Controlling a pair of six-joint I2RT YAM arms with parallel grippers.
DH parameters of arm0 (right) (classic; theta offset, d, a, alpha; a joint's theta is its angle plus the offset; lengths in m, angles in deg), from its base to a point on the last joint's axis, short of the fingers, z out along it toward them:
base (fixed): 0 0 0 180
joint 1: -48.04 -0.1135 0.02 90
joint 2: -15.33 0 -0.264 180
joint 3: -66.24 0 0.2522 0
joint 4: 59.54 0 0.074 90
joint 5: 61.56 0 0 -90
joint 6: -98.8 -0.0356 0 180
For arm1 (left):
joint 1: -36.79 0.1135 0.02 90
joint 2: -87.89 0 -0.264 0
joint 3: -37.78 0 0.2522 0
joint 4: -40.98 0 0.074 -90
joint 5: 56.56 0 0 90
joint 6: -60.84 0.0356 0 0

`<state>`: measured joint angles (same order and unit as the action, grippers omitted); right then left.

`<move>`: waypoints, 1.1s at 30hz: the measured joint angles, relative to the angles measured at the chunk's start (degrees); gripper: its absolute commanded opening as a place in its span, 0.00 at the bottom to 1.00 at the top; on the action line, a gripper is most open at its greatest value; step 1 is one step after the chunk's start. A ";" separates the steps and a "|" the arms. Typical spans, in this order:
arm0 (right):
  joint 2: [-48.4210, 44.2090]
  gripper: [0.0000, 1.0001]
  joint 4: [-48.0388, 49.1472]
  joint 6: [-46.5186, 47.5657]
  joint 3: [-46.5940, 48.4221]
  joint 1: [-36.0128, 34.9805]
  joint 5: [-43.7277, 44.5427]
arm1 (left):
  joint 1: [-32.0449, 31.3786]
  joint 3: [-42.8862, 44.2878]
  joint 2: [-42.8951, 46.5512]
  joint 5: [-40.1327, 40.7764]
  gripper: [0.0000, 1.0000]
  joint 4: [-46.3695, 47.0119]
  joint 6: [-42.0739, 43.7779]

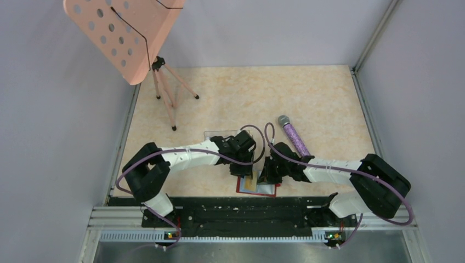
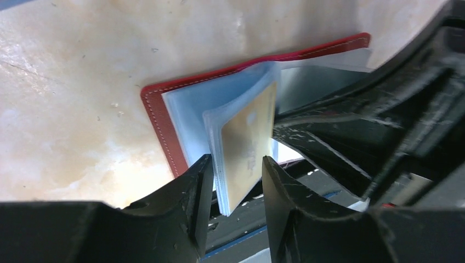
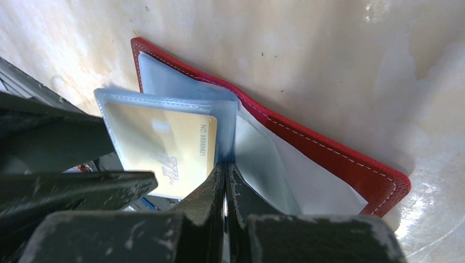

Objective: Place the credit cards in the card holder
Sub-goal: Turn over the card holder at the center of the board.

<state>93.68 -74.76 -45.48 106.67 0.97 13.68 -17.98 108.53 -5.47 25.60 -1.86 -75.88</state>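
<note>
The red card holder [image 1: 240,188] lies open near the table's front edge, its clear plastic sleeves fanned up. A yellow-orange credit card [image 2: 247,142] sits inside one raised sleeve; it also shows in the right wrist view [image 3: 164,148]. My left gripper [image 2: 237,161] is open, its fingers either side of the raised sleeves holding that card. My right gripper [image 3: 225,166] is shut, tips at the sleeves' spine inside the red cover [image 3: 340,159]. A thin pale sliver shows between its fingers; I cannot tell what it is. No loose cards show.
A purple microphone [image 1: 294,137] lies behind the right arm. A clear flat piece [image 1: 219,133] lies behind the left gripper. A pink music stand [image 1: 126,33] on a tripod stands at the back left. A black rail [image 1: 236,211] runs along the front edge.
</note>
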 measured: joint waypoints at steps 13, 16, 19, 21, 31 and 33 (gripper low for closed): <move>0.04 0.00 0.17 0.00 -0.02 0.07 -0.22 | -3.15 8.07 -4.68 4.98 0.41 -9.09 2.67; 0.04 0.00 0.20 0.00 -0.04 0.07 -0.28 | -3.28 8.33 -4.66 5.14 0.44 -9.94 2.80; 0.04 0.00 0.20 0.00 -0.04 0.07 -0.31 | -3.48 8.76 -4.66 5.42 0.41 -10.56 2.89; 0.04 0.00 0.20 0.00 -0.04 0.07 -0.33 | -3.52 8.98 -4.63 5.60 0.38 -11.04 2.97; -1.99 0.00 -1.53 0.02 -0.44 0.04 -0.17 | -3.52 9.01 -3.96 1.53 0.14 -8.07 2.84; -3.06 0.00 -2.58 0.04 -0.44 0.04 0.02 | -3.58 8.98 -3.39 0.85 0.01 -7.10 2.49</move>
<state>90.62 -77.34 -45.44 106.24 1.01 13.70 -21.56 117.52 -8.86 26.45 -8.96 -73.39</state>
